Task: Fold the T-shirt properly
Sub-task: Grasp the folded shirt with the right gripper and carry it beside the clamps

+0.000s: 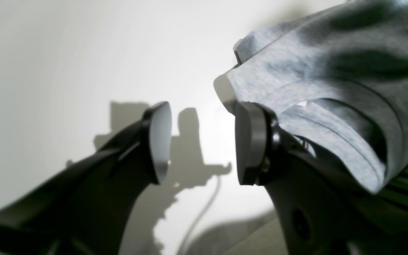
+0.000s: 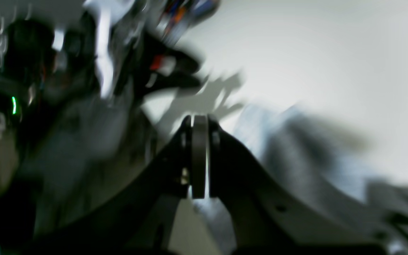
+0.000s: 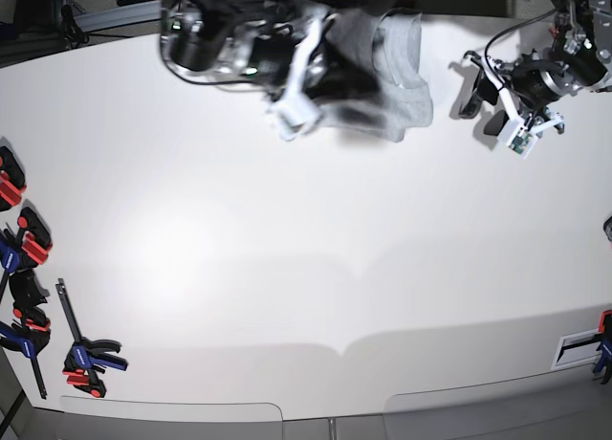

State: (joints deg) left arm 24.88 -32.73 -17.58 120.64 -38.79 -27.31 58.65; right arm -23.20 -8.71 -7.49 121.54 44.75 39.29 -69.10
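My left gripper (image 1: 202, 143) stands with its jaws apart and nothing between the pads; grey cloth lies just beside and behind the right-hand pad, apart from that finger and not pinched. My right gripper (image 2: 199, 156) has its pads pressed together; the wrist view is too smeared to show whether cloth is caught between them. The T-shirt (image 3: 392, 62) sits bunched at the far edge of the table (image 3: 287, 268), partly under the blurred right arm (image 3: 249, 43). I judge the fold unfinished. To do it well, I want the left jaws clear of the sleeve before moving, then take a hem corner squarely, keeping both arms slow so layers don't drag. Clamps (image 3: 86, 356) lie well apart.
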